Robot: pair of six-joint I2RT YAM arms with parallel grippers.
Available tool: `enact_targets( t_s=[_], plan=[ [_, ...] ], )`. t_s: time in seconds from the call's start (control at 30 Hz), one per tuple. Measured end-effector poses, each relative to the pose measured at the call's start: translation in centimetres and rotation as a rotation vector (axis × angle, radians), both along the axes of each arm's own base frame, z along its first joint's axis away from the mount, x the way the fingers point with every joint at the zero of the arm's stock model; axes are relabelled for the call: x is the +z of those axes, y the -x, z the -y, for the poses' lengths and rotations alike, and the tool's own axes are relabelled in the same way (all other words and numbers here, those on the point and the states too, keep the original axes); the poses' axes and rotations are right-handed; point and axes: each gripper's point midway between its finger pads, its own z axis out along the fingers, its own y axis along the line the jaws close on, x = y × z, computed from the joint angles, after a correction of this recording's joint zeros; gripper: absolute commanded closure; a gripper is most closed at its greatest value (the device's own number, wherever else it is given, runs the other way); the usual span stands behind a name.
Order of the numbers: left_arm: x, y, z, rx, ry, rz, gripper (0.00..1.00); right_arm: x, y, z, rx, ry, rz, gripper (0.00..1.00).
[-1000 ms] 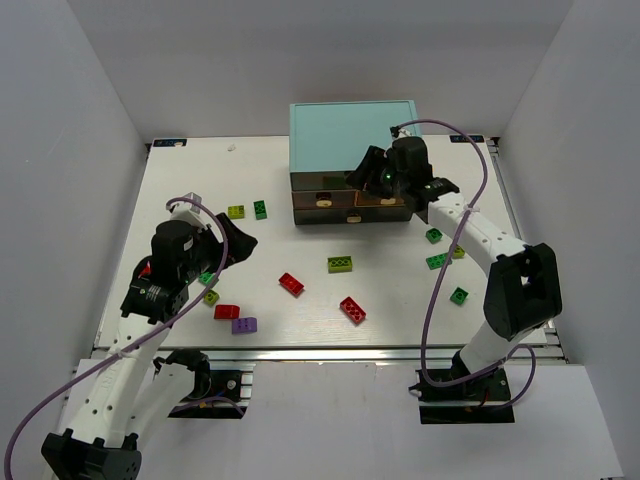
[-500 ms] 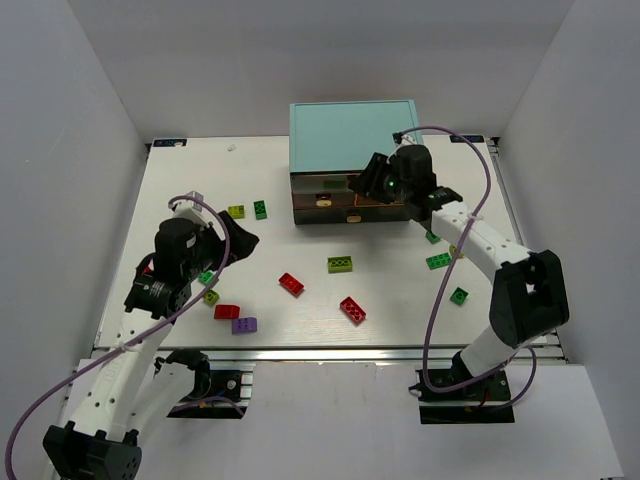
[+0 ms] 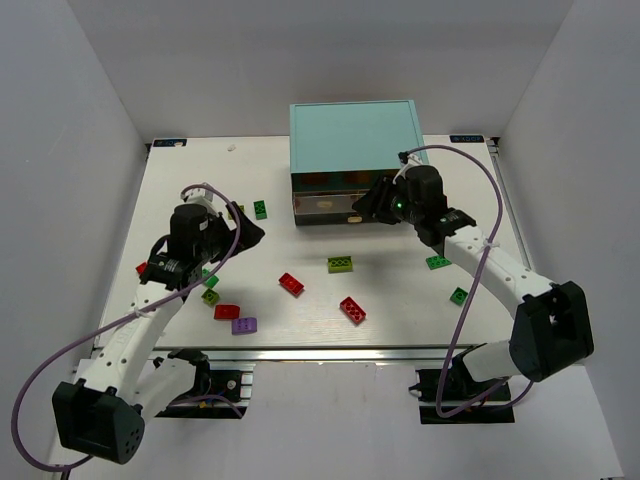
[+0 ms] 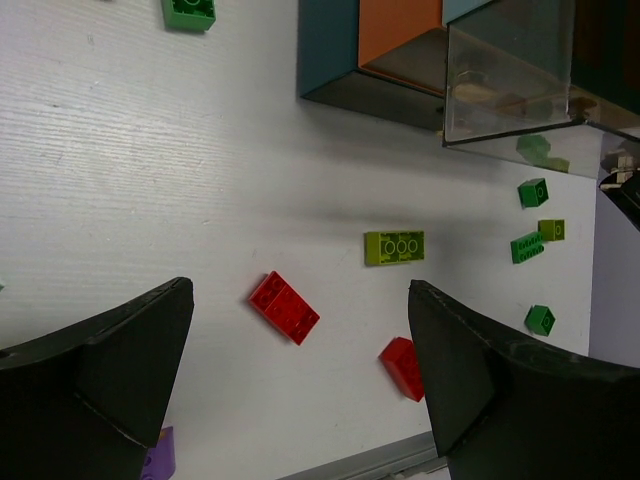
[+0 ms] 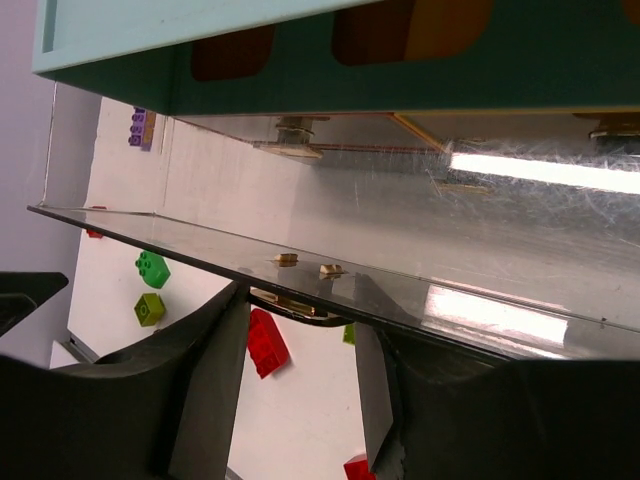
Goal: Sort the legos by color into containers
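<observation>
Clear drawer (image 4: 510, 70) juts from the teal-topped cabinet (image 3: 350, 130) at the bench's (image 3: 200, 180) 12 o'clock; my right tool (image 5: 300, 310) clamps its cream knob (image 5: 295, 300). Left tool (image 4: 300, 295) gapes wide at 9 o'clock; legos (image 3: 291, 283) lie scattered mid-bench.

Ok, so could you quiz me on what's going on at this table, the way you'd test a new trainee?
1. True or false: the left gripper is holding a brick.
2. What is the right gripper closed on? A) a red brick B) the cream knob of a see-through drawer C) a green brick
3. Seen from overhead, how many pieces on the table are purple?

Key
1. False: its jaws stand wide open with nothing between them.
2. B.
3. One: the purple brick near the front edge.
</observation>
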Motion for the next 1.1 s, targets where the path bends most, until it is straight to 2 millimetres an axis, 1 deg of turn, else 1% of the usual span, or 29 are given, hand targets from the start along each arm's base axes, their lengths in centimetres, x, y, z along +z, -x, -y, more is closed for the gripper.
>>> enact_targets(
  t_s=[0.2, 0.3, 0.33, 0.37, 0.53, 0.73, 0.8, 0.9, 0.93, 0.97, 1.0, 1.03, 1.1],
  plan=[
    [0.7, -0.7, -0.3, 0.026, -0.013, 0.006, 0.02, 0.0, 0.5, -0.2, 0.004, -0.008, -0.003, 0.64],
    [0.3, -0.6, -0.9, 0.059, -0.028, -0.011, 0.02, 0.0, 0.7, -0.2, 0.007, -0.009, -0.006, 0.41],
    [0.0, -0.5, -1.3, 0.079, -0.038, -0.027, 0.02, 0.1, 0.9, -0.3, 0.012, -0.013, -0.007, 0.28],
    [-0.3, -0.4, -1.6, 0.098, -0.047, -0.04, 0.02, 0.0, 1.2, -0.5, 0.023, -0.017, -0.019, 0.23],
    [-2.6, 0.6, -3.7, 0.219, -0.095, -0.148, 0.04, -0.4, 2.9, -1.6, 0.104, -0.032, -0.045, 0.11],
    [-5.6, 1.9, -6.1, 0.382, -0.163, -0.292, 0.07, -1.1, 4.4, -2.6, 0.18, -0.053, -0.084, 0.11],
    [-6.5, 2.1, -6.9, 0.428, -0.189, -0.328, 0.07, -1.3, 4.8, -3.0, 0.204, -0.057, -0.093, 0.13],
    [-7.9, 2.1, -7.9, 0.493, -0.234, -0.373, 0.09, -1.8, 5.5, -3.8, 0.255, -0.054, -0.108, 0.19],
    [-8.4, 2.0, -8.2, 0.514, -0.252, -0.388, 0.09, -2.1, 5.8, -4.1, 0.275, -0.051, -0.112, 0.26],
    [-8.9, 2.0, -8.5, 0.529, -0.267, -0.401, 0.1, -2.2, 6.0, -4.4, 0.293, -0.049, -0.111, 0.3],
    [-9.4, 1.9, -8.9, 0.547, -0.284, -0.416, 0.11, -2.1, 6.4, -4.8, 0.315, -0.049, -0.111, 0.32],
    [-9.8, 1.8, -9.3, 0.564, -0.299, -0.431, 0.12, -2.1, 6.7, -5.1, 0.339, -0.047, -0.105, 0.38],
    [-10.7, 1.6, -10.0, 0.595, -0.333, -0.465, 0.13, -1.6, 7.4, -5.9, 0.39, -0.05, -0.084, 0.42]
  ],
)
